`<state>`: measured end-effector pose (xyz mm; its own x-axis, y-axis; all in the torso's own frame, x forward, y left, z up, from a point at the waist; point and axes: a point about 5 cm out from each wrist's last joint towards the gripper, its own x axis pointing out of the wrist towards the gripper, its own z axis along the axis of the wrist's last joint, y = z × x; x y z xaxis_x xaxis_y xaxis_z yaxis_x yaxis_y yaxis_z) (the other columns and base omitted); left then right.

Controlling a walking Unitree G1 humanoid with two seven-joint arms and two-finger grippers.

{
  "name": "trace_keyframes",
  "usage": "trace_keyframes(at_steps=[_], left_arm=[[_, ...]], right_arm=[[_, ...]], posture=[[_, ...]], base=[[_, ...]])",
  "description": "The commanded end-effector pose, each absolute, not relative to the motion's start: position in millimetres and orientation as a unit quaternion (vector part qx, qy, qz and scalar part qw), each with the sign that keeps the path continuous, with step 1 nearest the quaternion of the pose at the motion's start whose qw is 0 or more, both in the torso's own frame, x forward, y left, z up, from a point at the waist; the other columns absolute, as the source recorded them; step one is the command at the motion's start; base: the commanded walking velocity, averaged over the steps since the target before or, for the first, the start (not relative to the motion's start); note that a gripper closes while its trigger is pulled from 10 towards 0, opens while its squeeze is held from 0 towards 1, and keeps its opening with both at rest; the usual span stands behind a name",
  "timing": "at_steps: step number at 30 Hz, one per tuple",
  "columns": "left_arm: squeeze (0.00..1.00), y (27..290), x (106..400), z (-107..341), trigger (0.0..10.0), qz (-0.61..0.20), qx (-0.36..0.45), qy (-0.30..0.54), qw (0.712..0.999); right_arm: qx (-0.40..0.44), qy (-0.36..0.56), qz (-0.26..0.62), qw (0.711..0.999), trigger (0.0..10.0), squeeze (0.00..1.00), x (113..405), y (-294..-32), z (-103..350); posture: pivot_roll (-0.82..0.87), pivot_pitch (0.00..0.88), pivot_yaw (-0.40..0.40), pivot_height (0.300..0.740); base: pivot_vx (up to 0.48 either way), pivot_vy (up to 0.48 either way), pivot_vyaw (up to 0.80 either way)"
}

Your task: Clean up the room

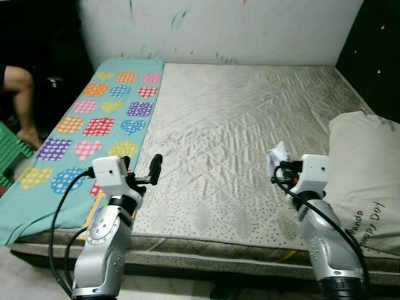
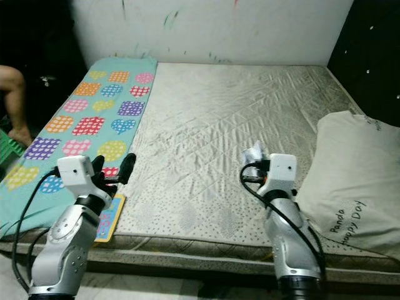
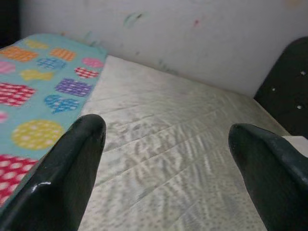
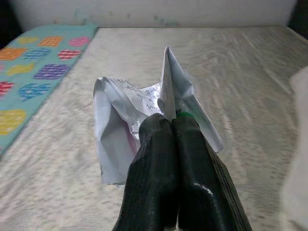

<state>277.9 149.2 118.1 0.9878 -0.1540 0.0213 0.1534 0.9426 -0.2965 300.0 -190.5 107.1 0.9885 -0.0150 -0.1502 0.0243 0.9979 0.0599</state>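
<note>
A mattress [image 1: 250, 125] lies ahead against the wall [image 1: 250, 25]. A blanket [image 1: 94, 119] covers its left side; a pillow [image 1: 362, 175] sits at its right edge. A book [image 2: 111, 220] lies on its near left edge. A person's leg [image 1: 22, 100] is far left.

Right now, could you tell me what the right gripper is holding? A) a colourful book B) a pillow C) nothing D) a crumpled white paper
D: the right gripper has its fingers shut on a crumpled white paper, held above the mattress.

Crumpled white printed paper [image 4: 144, 103] pinched in right gripper [image 4: 172, 120] above mattress [image 1: 250, 106].
</note>
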Motion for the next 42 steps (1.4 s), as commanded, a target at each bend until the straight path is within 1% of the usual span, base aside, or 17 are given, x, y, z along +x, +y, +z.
trace_keyframes(at_steps=[1, 7, 21, 42], left_arm=[[0.0, 156.8, 277.3, 117.7, 10.0, -0.069, -0.143, 0.001, 0.987], [0.0, 156.0, 277.2, 117.5, 10.0, -0.07, -0.143, 0.002, 0.987], [0.0, 152.5, 273.6, 123.5, 10.0, -0.097, -0.15, -0.02, 0.984], [0.0, 151.7, 274.0, 125.1, 10.0, -0.109, -0.15, -0.022, 0.982]], right_arm=[[0.037, 0.072, 0.004, 0.997, 10.0, 0.0, 300.6, -181.9, 107.6], [0.032, 0.075, 0.001, 0.997, 10.0, 0.0, 299.7, -184.8, 105.8], [0.027, 0.078, 0.004, 0.997, 10.0, 0.0, 299.3, -184.4, 104.5], [0.027, 0.078, -0.001, 0.997, 10.0, 0.0, 299.8, -185.0, 104.0]], posture=[[-0.09, 0.005, 0.068, 0.74], [-0.09, 0.008, 0.068, 0.74], [-0.09, 0.015, 0.064, 0.74], [-0.09, 0.024, 0.071, 0.74]], base=[[0.0, 0.48, 0.0], [0.0, 0.474, 0.0], [0.0, 0.0, 0.0], [0.282, 0.0, 0.0]])
